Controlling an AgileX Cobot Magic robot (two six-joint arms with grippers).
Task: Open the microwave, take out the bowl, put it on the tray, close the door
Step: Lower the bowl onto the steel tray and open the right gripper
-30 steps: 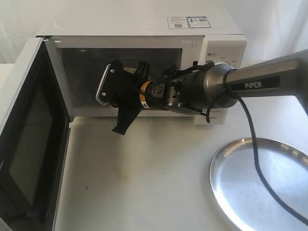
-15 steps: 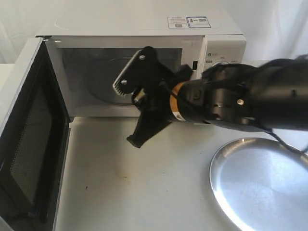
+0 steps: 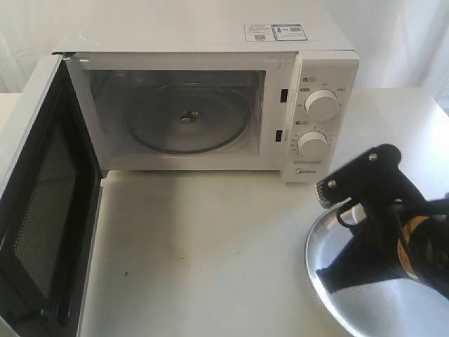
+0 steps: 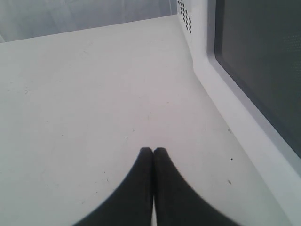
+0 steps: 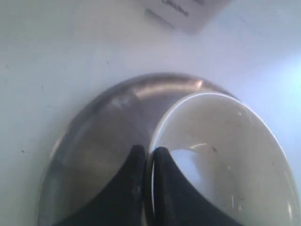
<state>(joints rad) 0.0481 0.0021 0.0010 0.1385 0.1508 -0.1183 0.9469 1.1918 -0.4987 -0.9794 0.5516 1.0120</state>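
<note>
The white microwave [image 3: 210, 42] stands at the back with its door [image 3: 42, 210] swung wide to the left; only the glass turntable plate [image 3: 186, 119] lies in its cavity. My right gripper [image 3: 333, 274] hangs low over the silver tray [image 3: 372, 316] at the right. The right wrist view shows this gripper [image 5: 148, 153] shut on the rim of the white bowl [image 5: 225, 155], one finger inside and one outside, with the tray [image 5: 103, 136] just below. The arm hides the bowl in the exterior view. My left gripper [image 4: 153, 150] is shut on nothing, over the table beside the door [image 4: 263, 61].
The white table [image 3: 210, 246] stretches between the open door and the tray. The door juts forward along the left side. The microwave's two dials [image 3: 323, 104] face front, close behind the right arm. A lower corner of the microwave [image 5: 183, 12] shows beyond the tray.
My right arm has drawn back from the microwave's opening and swung right until the gripper is over the tray. The turntable plate is now in plain view.
</note>
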